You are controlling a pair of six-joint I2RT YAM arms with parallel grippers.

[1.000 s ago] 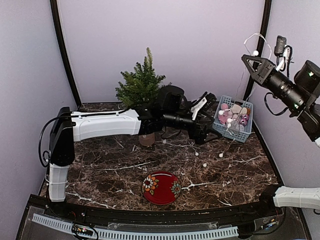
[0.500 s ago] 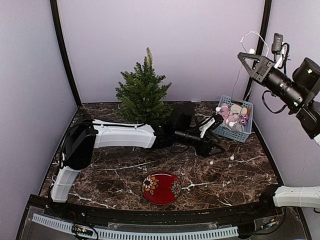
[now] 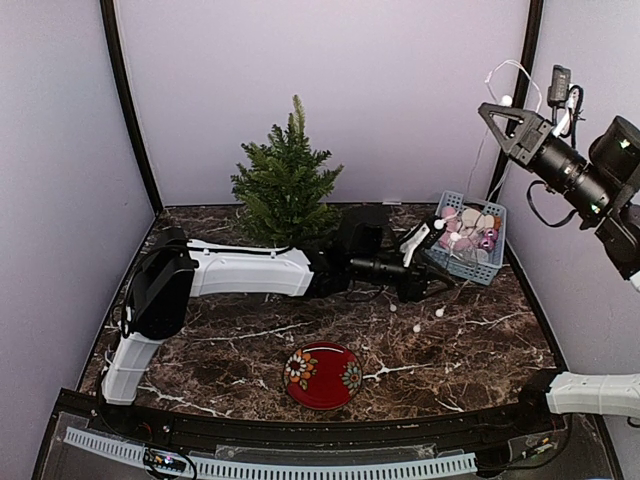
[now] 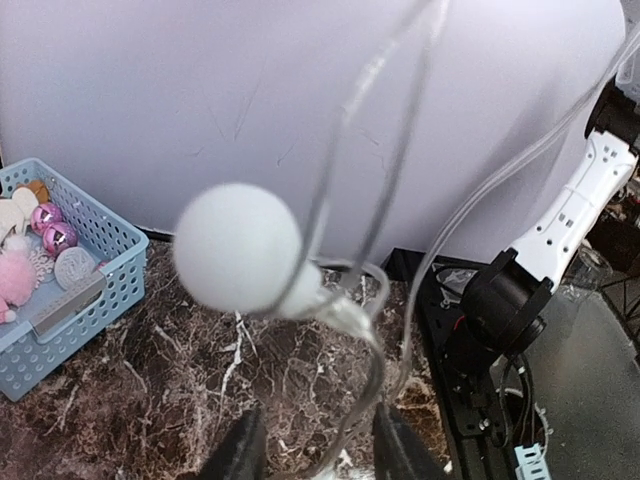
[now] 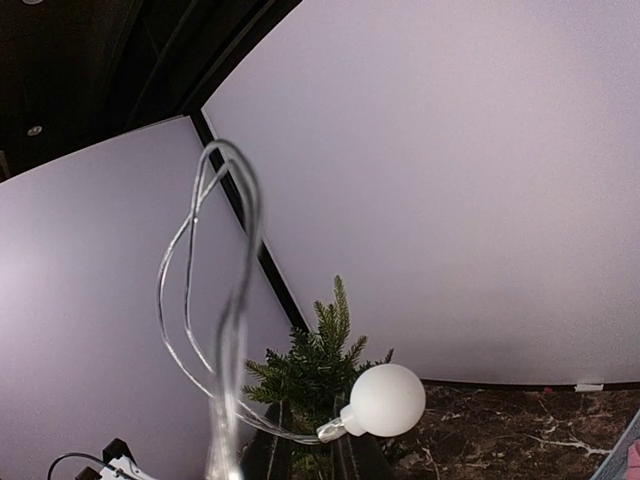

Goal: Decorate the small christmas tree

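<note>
Left arm [image 3: 245,272] swung lower; small christmas tree [image 3: 285,185] stands upright.

No text, number or brand is readable anywhere. The grey tag [image 4: 66,304] on the blue basket [image 4: 118,262] shows nothing legible.

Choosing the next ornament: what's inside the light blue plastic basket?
The light blue plastic basket holds shiny pink baubles, a silver disc, pink fluff and white pieces. Anything beneath these is covered.

left arm [image 3: 240,272] stretched low rightward, jaws partly apart; right arm [image 3: 585,180] raised high, jaws pinched
</note>
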